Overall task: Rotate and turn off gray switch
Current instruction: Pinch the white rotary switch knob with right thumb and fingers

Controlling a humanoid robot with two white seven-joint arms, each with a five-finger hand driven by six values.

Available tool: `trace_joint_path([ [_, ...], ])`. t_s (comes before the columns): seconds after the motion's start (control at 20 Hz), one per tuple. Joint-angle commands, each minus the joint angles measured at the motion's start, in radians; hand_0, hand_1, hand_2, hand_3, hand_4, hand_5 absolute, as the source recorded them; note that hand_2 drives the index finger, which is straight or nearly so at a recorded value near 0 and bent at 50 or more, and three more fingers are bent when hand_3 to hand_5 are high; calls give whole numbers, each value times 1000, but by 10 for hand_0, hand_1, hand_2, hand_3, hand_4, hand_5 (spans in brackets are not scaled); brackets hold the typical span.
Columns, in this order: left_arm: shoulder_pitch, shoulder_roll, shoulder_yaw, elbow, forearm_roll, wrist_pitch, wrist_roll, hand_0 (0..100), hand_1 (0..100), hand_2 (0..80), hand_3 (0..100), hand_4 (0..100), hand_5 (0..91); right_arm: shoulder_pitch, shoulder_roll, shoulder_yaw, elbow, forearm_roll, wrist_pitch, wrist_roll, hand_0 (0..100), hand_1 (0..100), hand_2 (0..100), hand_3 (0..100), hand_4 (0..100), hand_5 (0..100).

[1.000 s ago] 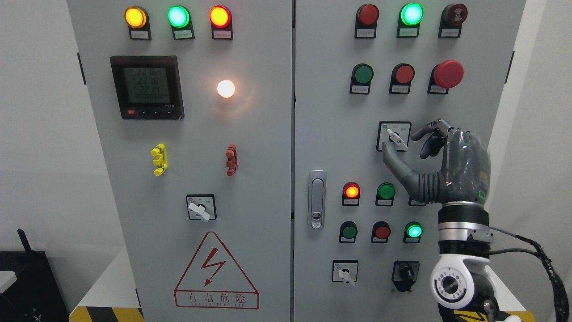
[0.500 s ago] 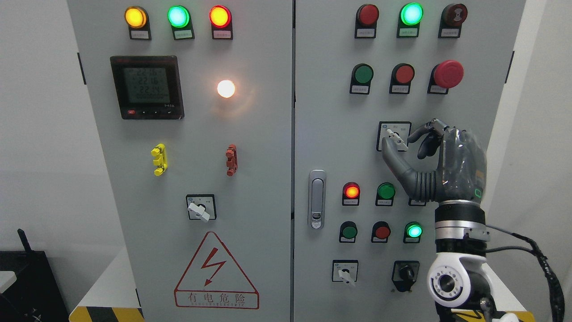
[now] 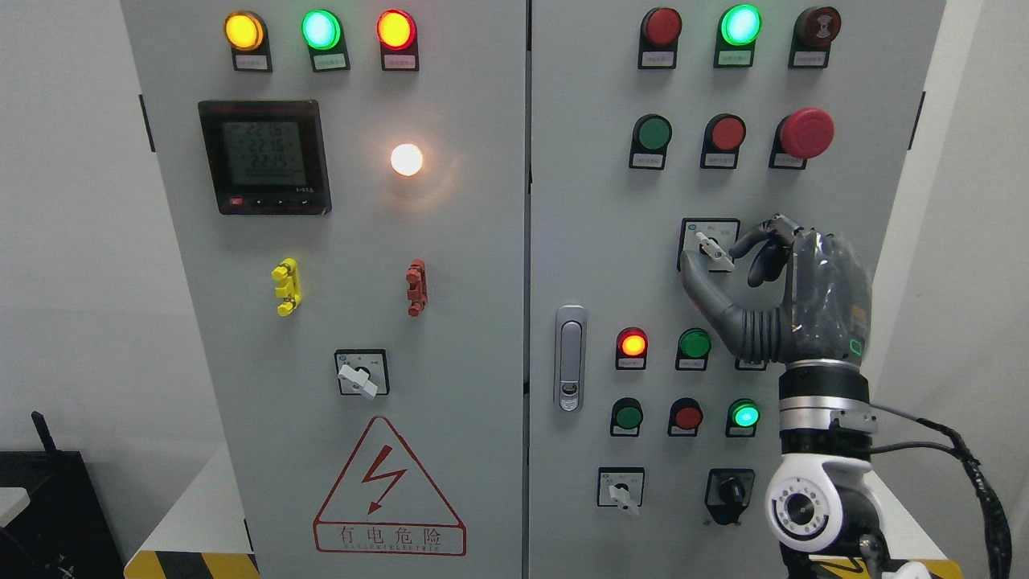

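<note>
Right now you're in the grasp step: the right robot hand (image 3: 723, 261) is up at the gray switch (image 3: 712, 248) on the right door of the cabinet (image 3: 595, 265), mid-height, in its small square plate below the red mushroom button (image 3: 806, 133). Thumb comes up from below-left of the lever, index finger curls in from the right. Both look to be at the lever, roughly either side of it, but you can't confirm from the head view that they're clamped on it; contact is hidden by the fingertips. Call it a pinch closing around the lever, grip unconfirmed. Other fingers are curled behind, holding nothing.

Lever sits tilted, its upper end toward the top-left of the plate, lower end toward bottom-right. Plate markings are too small to read, so you can't tell which direction is off.

Left robot hand isn't in view.

Judgement on next move:
- Seat the pinch first. Thumb and index need opposing contact on the lever's 2 flat sides, not on the plate.
- Then rotate at the wrist about the switch axis and keep the palm square to the door, or the fingertips will slide off the narrow lever.
- Expect a detent: steady torque, then stop at the click.

Risk: the green button (image 3: 694, 344) and another control half hidden behind the thumb base are near, so keep the twist tight.
</note>
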Motion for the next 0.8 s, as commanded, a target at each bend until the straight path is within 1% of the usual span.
trace_joint_path([
  [0.0, 0, 0, -2, 14, 0, -1, 0, 120, 389, 0, 0, 0, 0, -4, -18, 4, 2, 7, 1, 3, 80, 457, 606, 898, 867, 1000],
  [0.25, 0, 0, -2, 14, 0, -1, -1, 120, 389, 0, 0, 0, 0, -5, -20, 4, 2, 9, 24, 3, 103, 465, 611, 901, 868, 1000],
  [0.55, 0, 0, -2, 14, 0, -1, -1, 120, 389, 0, 0, 0, 0, -17, -18, 4, 2, 9, 26, 5, 110, 463, 620, 910, 873, 1000],
  [0.75, 0, 0, -2, 14, 0, -1, 0, 120, 389, 0, 0, 0, 0, -31, -18, 17, 2, 7, 34, 5, 111, 457, 635, 916, 872, 1000],
])
